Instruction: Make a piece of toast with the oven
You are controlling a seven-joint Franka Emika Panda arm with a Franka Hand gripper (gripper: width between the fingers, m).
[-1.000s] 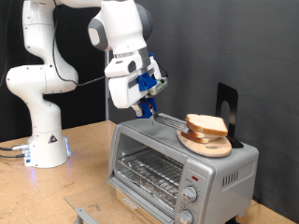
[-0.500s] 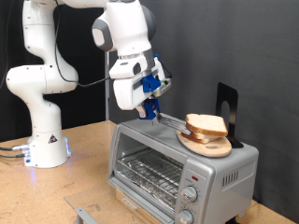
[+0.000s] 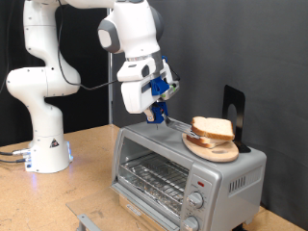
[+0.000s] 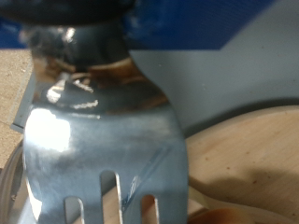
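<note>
The silver oven [image 3: 236, 178] stands at the exterior view's lower right, its wire rack [image 3: 154, 179] showing through the front. On its top, a round wooden plate [image 3: 219, 152] carries a stack of pale bread slices [image 3: 214, 128]. My gripper [image 3: 156, 104] hangs above the oven's top, to the exterior view's left of the plate. It is shut on a metal spatula [image 3: 179, 125] whose slotted blade reaches toward the bread. In the wrist view the spatula [image 4: 103, 121] fills the frame, with the wooden plate [image 4: 257, 163] behind it.
A black upright object [image 3: 234, 109] stands behind the plate on the oven. Knobs [image 3: 195, 200] and a red light [image 3: 200, 183] sit on the oven's front. The arm's white base [image 3: 43, 144] stands at the exterior view's left on the wooden table [image 3: 87, 173].
My gripper has moved with the spatula toward the exterior view's right, closer to the bread on the plate. The bread and the plate have not moved.
</note>
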